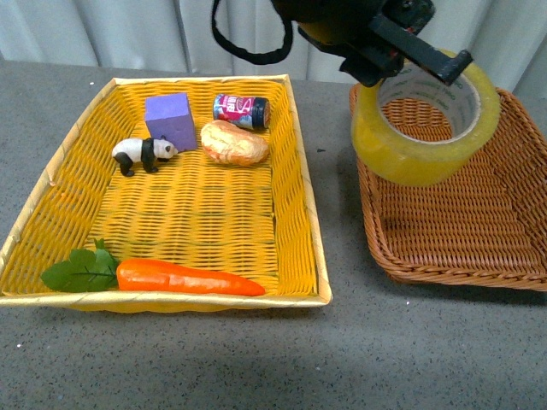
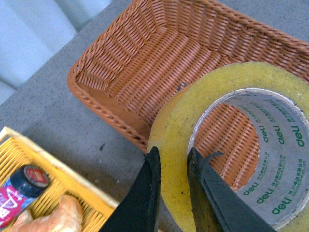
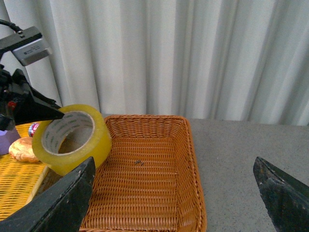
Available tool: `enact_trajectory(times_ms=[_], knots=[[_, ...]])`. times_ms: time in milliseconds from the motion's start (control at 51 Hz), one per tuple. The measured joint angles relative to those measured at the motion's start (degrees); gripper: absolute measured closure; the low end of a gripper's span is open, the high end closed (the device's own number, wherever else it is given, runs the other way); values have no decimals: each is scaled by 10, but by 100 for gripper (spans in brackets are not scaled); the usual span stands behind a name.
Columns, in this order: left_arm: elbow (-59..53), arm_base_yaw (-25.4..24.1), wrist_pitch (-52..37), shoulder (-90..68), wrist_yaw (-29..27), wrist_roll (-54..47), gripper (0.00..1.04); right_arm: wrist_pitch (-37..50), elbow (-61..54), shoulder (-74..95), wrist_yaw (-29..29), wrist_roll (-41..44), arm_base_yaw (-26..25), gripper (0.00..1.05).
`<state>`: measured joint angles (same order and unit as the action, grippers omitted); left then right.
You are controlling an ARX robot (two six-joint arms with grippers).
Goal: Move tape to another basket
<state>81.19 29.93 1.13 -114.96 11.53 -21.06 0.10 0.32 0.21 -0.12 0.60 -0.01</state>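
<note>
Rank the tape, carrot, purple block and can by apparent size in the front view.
Largest to smallest: tape (held up nearer the camera, so likely inflated), carrot, purple block, can.

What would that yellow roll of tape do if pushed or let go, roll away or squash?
It would probably stay stiff: the left claw pinches only its wall and the tape holds its ring shape. Being round, it could roll if it lands on edge, though the sloping sides of the basket should stop it. Its glossy surface may be slippery.

Front looks down — wrists, seemingly nearer, share basket [image 1: 479,226].
</note>
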Motion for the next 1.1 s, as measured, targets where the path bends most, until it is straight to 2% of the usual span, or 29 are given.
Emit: enact_trajectory(times_ms=[216,843,882,922,980,1020,1098], knots=[[53,14,14,-33,0,1,91,0,0,0,0,0,0,9],[52,15,0,-33,8,6,91,0,0,0,0,0,0,9],[52,15,0,-33,9,6,91,-17,5,10,31,0,9,9],[52,16,0,-33,8,6,91,-80,35,50,123,2,32,9],[52,15,0,-33,8,6,91,-113,65,127,199,14,34,9],[52,15,0,-33,7,6,91,-105,79,171,205,21,21,9],[52,15,0,-32,7,6,91,-61,118,274,160,37,-17,9]])
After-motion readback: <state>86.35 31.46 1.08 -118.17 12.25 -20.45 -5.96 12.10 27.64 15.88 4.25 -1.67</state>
